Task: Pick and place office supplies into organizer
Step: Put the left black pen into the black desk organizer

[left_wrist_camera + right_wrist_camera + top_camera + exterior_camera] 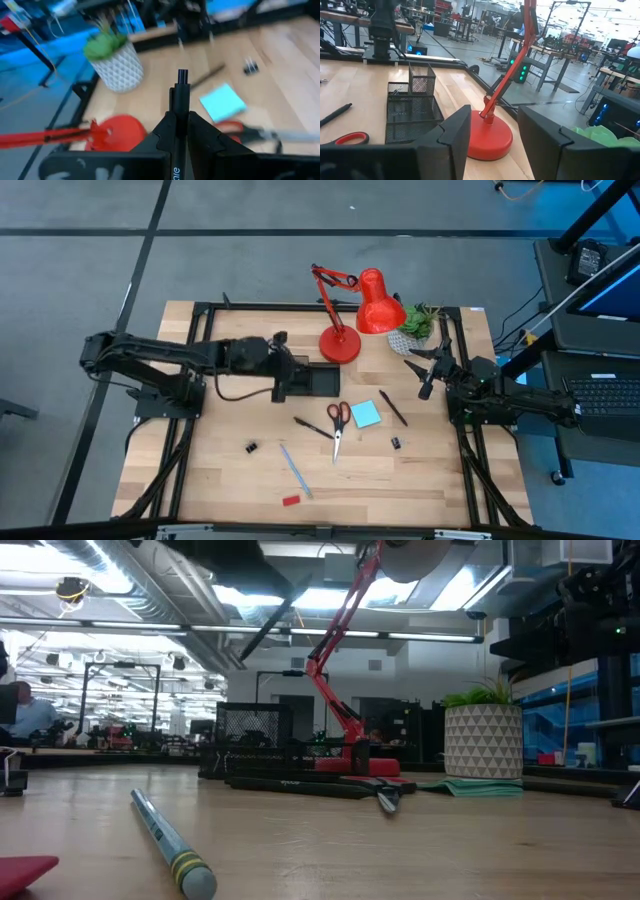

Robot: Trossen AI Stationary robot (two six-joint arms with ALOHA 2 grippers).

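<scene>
Pens are what I am handling: my left gripper (181,131) is clamping a black pen (180,107) upright between its fingers, over the organizer (318,380) beside the lamp base (340,344). Nearer the table's front edge are lying the red block (291,501), light-blue pen (295,471) and a clip (251,447). Scissors (337,423) and sticky-note pad (366,414) are sitting mid-table. My right gripper (490,137) is waiting with fingers apart near the plant (420,326).

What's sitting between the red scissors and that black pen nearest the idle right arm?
The cyan sticky-note pad lies between the scissors and the black pen, seen in the high view.
</scene>
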